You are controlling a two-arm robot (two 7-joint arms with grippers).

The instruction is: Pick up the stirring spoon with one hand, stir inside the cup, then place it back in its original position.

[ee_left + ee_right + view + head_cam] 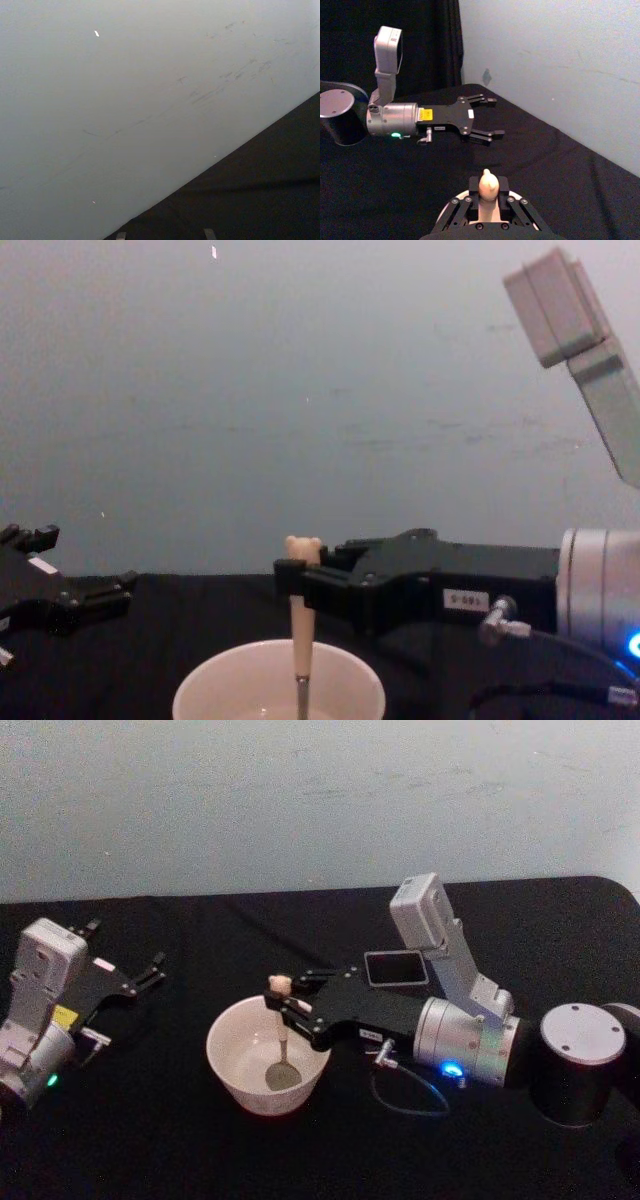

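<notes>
Cup (240, 1045), stirring spoon (283, 1072) inside, right end effector (283, 1003) gripping it

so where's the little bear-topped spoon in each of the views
head view: the small metal spoon with cream bear-head handle stands centre, bowl down in the wide cream-white cup
chest view: spoon at bottom centre, rising from the cup
right wrist view: spoon's bear head at bottom centre
left wrist view: faces the pale wall and black tabletop
shared landmark: the black right tool shut on the handle; left tool parked open, left side
</notes>
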